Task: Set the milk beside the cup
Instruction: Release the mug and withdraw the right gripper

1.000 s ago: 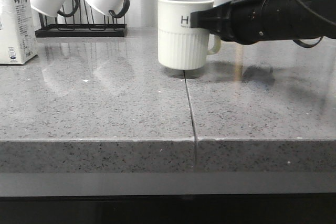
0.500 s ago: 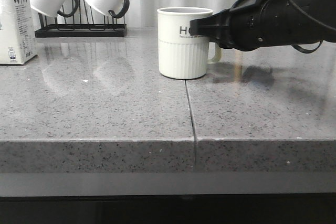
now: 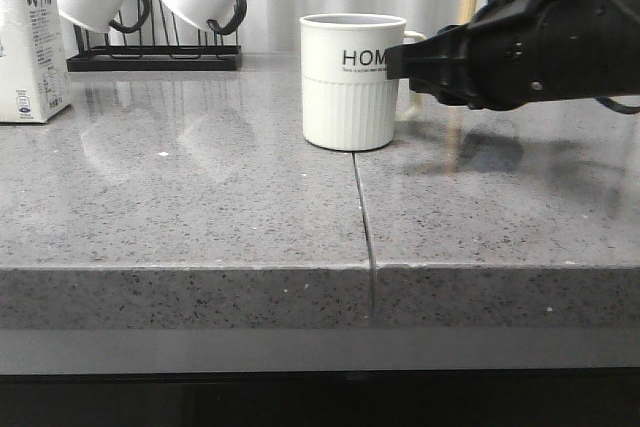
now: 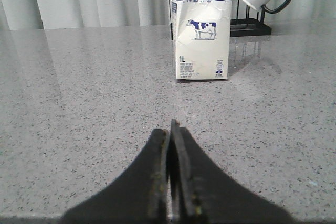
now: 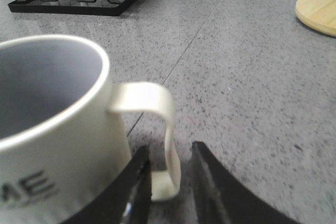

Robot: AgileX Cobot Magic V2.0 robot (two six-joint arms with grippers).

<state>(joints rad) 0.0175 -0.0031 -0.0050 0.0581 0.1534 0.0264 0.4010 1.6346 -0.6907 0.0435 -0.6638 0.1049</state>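
Black right gripper (image 3: pixel 400 59) farther right, more cup (image 3: pixel 350 82) lettering uncovered.

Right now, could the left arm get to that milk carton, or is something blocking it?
Probably yes. In the left wrist view the milk carton stands straight ahead of the shut left claw, with only bare countertop between them. The claw would need to open first.

cream ribbed cup (image 3: pixel 350 82), blue-topped milk (image 4: pixel 200 24)

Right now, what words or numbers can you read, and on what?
"WHOLE MILK" and "1L": on the milk carton, beside a cow picture.
"HOM": on the cup; the right arm hides the rest.
The carton's small print and the tiny line under the cup's lettering are too small to read.
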